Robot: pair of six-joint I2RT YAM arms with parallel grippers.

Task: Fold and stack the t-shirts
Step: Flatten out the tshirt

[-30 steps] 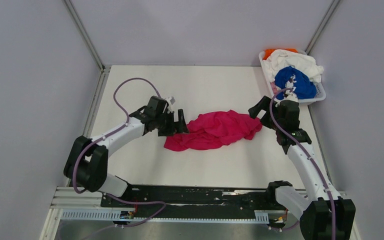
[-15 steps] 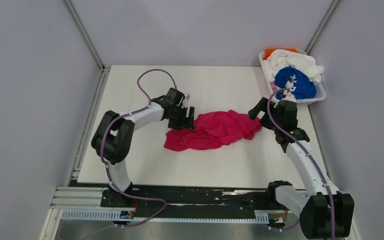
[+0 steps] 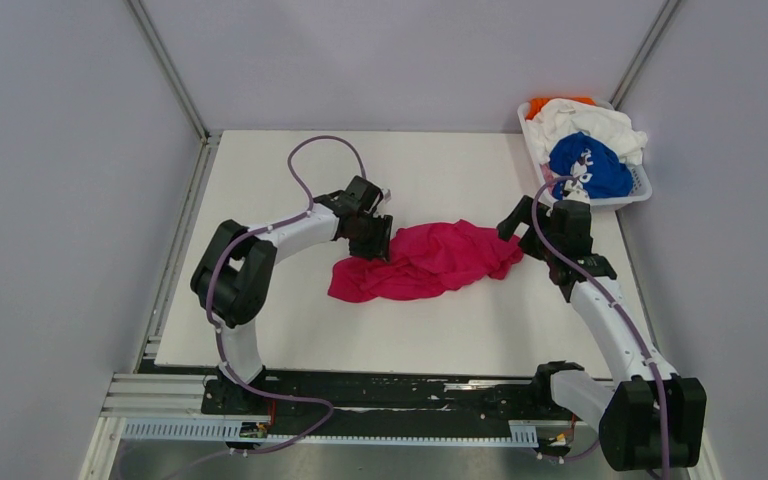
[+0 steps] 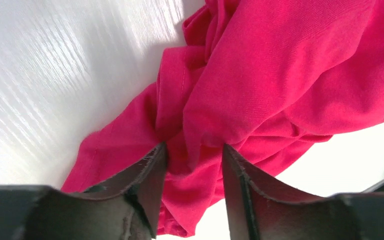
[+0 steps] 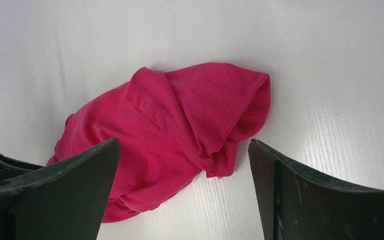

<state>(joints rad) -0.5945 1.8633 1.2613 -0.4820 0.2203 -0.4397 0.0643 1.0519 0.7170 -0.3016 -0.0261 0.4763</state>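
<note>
The left gripper has reached the magenta-pink t-shirt, crumpled in the middle of the table, and its jaws stand slightly apart around a fold. The right gripper waits at the other end with jaws spread wide. I think pinching and spreading come next.

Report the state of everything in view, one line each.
Magenta-pink cloth t-shirt, crumpled on the table.
Left gripper, jaws astride a shirt fold, grip unclear.
Right gripper, jaws wide open, empty.
White slotted plastic basket, full.
White t-shirt, royal blue t-shirt, orange t-shirt, heaped unfolded inside it.
</note>
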